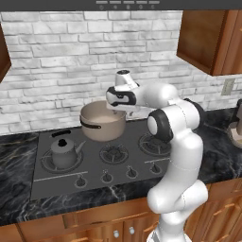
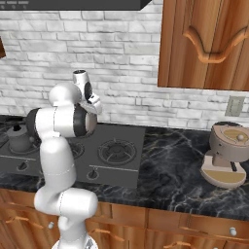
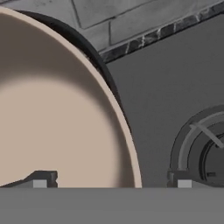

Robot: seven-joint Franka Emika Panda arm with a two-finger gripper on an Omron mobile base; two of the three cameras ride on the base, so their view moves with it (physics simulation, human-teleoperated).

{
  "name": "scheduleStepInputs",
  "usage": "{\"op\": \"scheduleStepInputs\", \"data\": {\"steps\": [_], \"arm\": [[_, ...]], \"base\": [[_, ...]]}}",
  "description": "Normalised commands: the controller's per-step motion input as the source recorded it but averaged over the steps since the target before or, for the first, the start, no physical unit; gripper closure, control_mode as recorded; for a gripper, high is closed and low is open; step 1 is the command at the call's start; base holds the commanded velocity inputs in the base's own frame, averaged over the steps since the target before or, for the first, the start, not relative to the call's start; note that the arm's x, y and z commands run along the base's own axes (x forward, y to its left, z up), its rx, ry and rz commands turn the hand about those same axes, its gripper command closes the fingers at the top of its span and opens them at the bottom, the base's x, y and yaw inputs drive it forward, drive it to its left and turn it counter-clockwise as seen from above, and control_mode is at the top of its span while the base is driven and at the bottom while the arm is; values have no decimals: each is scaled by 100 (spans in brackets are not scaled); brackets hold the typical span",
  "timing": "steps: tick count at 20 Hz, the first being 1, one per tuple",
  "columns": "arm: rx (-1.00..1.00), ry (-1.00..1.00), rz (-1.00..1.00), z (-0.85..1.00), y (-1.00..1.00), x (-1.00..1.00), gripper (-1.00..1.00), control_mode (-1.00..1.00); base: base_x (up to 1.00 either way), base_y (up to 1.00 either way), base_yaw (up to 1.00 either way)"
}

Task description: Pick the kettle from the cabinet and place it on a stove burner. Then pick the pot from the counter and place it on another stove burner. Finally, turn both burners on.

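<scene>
The beige pot stands on a rear burner of the dark cooktop. The small dark grey kettle sits on the front left burner and also shows at the left edge of the right base view, kettle. My gripper hangs just above the pot's right rim, open. In the hand view the gripper has one fingertip over the pot's pale inside and the other outside, with the rim between them and not clamped.
Two free burners lie right of the kettle, and small knobs line the cooktop's front edge. A beige appliance stands on the black marble counter at the right. Wooden wall cabinets hang above.
</scene>
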Motion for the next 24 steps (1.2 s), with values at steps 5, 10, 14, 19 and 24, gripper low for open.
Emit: {"op": "scheduleStepInputs", "data": {"steps": [5, 10, 14, 19, 24], "arm": [[0, 0, 0, 29, -2, -11, -100, -100], [-1, 0, 0, 41, 0, -23, -100, -100], [0, 0, 1, 26, 6, -35, -100, -100], [0, 0, 1, 6, 16, -43, -100, -100], [0, 0, 0, 0, 17, -49, -100, -100]], "base": [[0, 0, 0], [0, 0, 0], [0, 0, 0], [0, 0, 0], [0, 0, 0]]}}
